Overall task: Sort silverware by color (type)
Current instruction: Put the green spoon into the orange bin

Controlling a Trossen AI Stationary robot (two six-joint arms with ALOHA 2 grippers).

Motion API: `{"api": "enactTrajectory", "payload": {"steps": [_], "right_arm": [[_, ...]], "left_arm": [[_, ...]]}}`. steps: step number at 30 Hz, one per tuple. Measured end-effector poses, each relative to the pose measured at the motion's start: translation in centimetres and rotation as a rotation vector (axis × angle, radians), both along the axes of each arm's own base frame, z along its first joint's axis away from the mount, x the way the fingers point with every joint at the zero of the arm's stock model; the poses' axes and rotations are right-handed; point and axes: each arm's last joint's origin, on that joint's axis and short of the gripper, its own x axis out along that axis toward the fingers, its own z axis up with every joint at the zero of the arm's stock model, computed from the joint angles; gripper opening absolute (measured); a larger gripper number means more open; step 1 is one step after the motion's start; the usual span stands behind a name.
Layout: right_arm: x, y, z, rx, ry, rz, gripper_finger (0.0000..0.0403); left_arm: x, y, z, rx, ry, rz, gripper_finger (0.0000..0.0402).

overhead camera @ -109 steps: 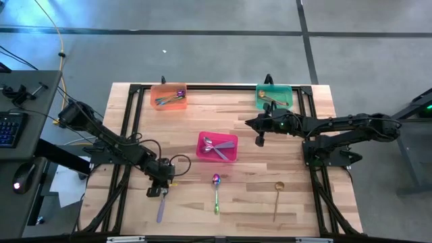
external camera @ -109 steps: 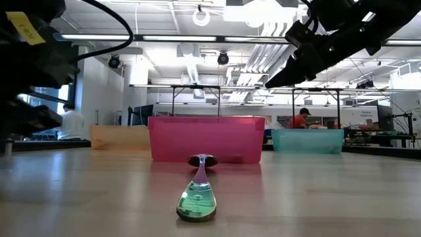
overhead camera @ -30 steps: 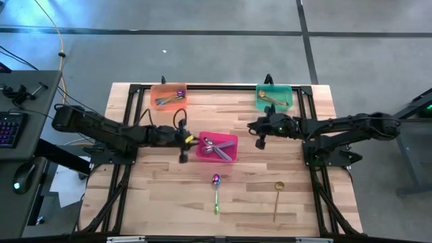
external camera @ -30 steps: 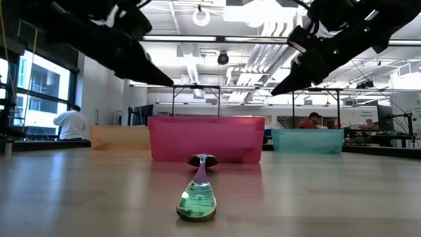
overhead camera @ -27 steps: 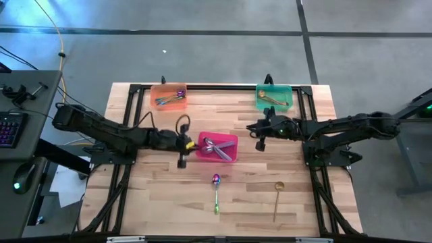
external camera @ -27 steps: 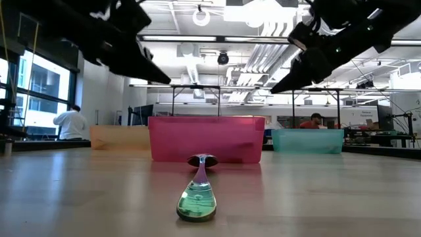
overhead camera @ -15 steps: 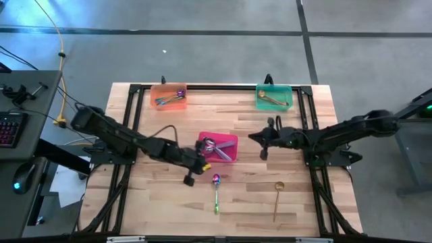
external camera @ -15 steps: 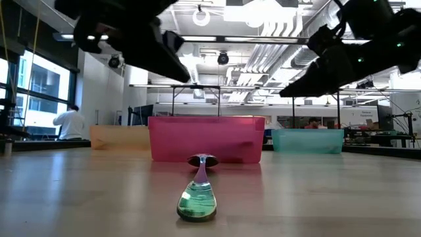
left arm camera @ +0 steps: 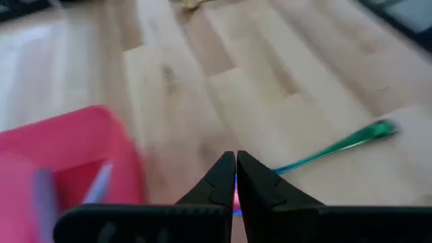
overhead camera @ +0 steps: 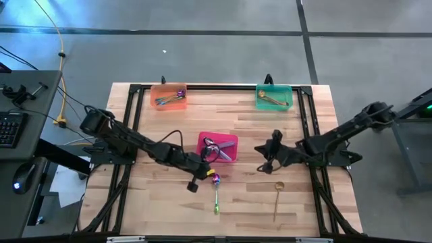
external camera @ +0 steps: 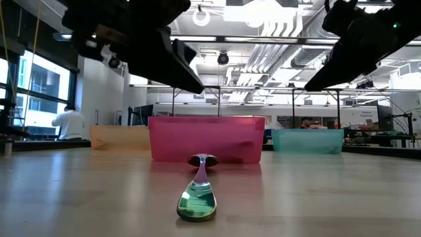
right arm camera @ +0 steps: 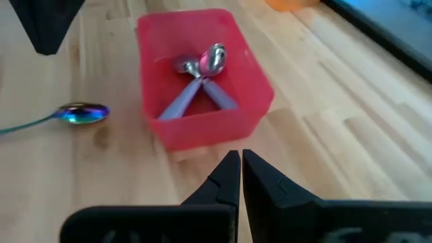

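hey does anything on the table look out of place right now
Two spoons lie loose on the wood outside any bin: an iridescent spoon in front of the pink bin, beside the shut left gripper, and a gold spoon near the shut right gripper. Nothing looks spilled or damaged.

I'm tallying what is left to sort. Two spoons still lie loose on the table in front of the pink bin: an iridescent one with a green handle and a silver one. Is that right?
Not quite. The second loose spoon is gold, not silver, as the high view shows. The iridescent spoon with the green handle does lie on the table in front of the pink bin.
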Motion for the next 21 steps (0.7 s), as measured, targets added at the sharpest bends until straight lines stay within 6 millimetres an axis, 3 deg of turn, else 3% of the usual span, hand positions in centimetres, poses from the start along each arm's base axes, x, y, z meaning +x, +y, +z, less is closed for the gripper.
{"api": "enactTrajectory", "payload": {"steps": [8,16,21], "right_arm": [[-0.4,1.3,0.5,-0.004,-0.023,-0.006,0.0000],[-0.4,1.3,0.5,-0.007,-0.033,-0.015,0.0000],[-0.4,1.3,0.5,-0.008,-0.031,-0.015,0.0000]], "left_arm": [[0.9,-1.1,-2.7,-0.002,0.127,-0.108,0.0038],[3.3,-3.2,-3.3,0.173,0.193,-0.279,0.0106],[4.2,-3.6,-4.1,0.302,0.236,-0.348,0.0124]]}}
